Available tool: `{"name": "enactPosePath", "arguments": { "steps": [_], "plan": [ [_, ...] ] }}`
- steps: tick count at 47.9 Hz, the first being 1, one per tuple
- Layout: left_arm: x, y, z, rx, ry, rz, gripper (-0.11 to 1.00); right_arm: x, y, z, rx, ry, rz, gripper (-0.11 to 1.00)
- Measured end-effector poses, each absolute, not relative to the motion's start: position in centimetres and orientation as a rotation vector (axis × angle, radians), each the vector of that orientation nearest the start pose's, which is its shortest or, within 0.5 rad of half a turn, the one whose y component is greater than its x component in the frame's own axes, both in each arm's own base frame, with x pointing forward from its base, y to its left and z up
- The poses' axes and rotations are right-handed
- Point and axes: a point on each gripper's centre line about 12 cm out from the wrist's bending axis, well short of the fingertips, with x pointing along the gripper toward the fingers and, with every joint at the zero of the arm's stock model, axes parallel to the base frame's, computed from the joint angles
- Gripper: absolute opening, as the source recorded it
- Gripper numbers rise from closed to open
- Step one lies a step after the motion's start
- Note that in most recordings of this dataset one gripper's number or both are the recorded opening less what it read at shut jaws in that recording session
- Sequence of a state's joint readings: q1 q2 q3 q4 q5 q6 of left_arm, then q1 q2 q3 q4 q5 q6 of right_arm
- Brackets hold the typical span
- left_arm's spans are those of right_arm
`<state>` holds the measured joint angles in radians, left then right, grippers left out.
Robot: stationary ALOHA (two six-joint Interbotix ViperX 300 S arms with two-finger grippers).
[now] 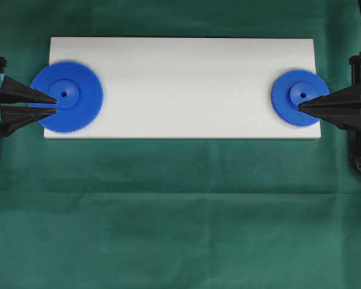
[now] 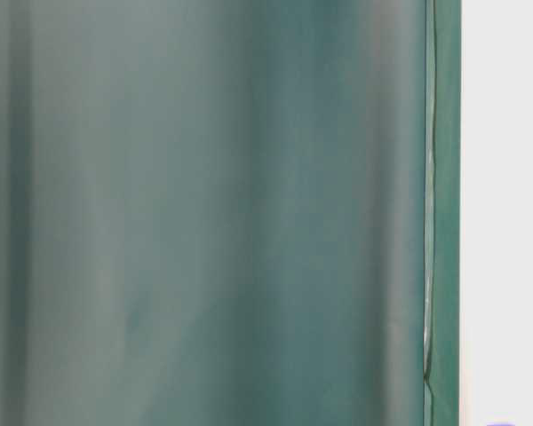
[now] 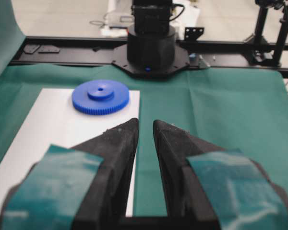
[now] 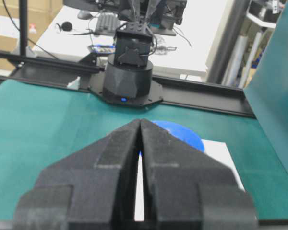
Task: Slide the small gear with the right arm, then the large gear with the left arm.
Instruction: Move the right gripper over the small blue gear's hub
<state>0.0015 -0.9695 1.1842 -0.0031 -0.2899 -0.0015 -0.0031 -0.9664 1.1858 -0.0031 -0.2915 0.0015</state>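
Observation:
The large gear (image 1: 72,99) lies on the left end of the white board (image 1: 186,84) and overhangs its left edge. My left gripper (image 1: 55,104), marked with teal tape, stands open by a narrow gap, its tips over the gear's left part beside the hub. The small gear (image 1: 292,96) lies on the board's right end. My right gripper (image 1: 299,106) is shut, its point over that gear just below the hub. In the left wrist view the gripper (image 3: 145,124) points toward the small gear (image 3: 101,97). In the right wrist view the shut gripper (image 4: 140,120) partly hides the large gear (image 4: 185,134).
Green cloth (image 1: 180,211) covers the table around the board. The board's middle (image 1: 186,108) between the gears is bare. The right arm's base (image 3: 151,48) and the left arm's base (image 4: 128,76) stand at the table's ends. A blurred green drape (image 2: 204,213) hangs in the table-level view.

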Motion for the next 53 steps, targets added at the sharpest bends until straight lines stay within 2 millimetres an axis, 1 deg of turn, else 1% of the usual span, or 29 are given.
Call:
{"name": "enactPosePath", "arguments": {
  "steps": [2,6,8,9,14,19,22,32,39,47,53],
  "plan": [
    [19.8,0.1,29.1,-0.007,-0.075,0.004,0.22,19.8,-0.1,28.8,-0.002,-0.069,-0.002,0.5],
    [19.7,0.1,28.7,-0.064,-0.066,0.006,0.05,19.8,-0.1,28.4,-0.003,-0.06,-0.004,0.5],
    [19.7,0.1,28.7,-0.07,-0.065,0.005,0.0,19.8,-0.1,28.3,-0.002,-0.06,-0.005,0.5],
    [19.7,0.1,28.6,-0.076,-0.063,0.006,0.0,19.8,-0.2,28.3,-0.002,-0.061,-0.008,0.5],
    [19.7,0.1,28.6,-0.079,-0.063,0.006,0.0,19.7,-0.6,28.1,-0.002,-0.06,-0.03,0.5],
    [19.6,0.1,28.6,-0.08,-0.065,0.007,0.0,19.6,-1.7,28.0,-0.004,-0.054,-0.087,0.5],
    [19.5,0.2,28.6,-0.079,-0.068,0.012,0.0,19.2,-2.8,27.7,-0.006,-0.044,-0.144,0.5],
    [19.0,1.0,28.2,-0.08,-0.073,0.052,0.0,17.4,-6.0,28.0,-0.007,-0.04,-0.332,0.5],
    [18.8,1.3,28.3,-0.078,-0.081,0.069,0.0,16.6,-6.9,27.9,0.001,-0.01,-0.395,0.5],
    [18.8,1.6,28.0,-0.078,-0.072,0.086,0.0,16.4,-7.3,26.8,0.054,0.075,-0.421,0.5],
    [18.8,1.9,27.9,-0.081,-0.064,0.099,0.0,16.4,-8.0,25.0,0.12,0.196,-0.46,0.5]
  ]
}}
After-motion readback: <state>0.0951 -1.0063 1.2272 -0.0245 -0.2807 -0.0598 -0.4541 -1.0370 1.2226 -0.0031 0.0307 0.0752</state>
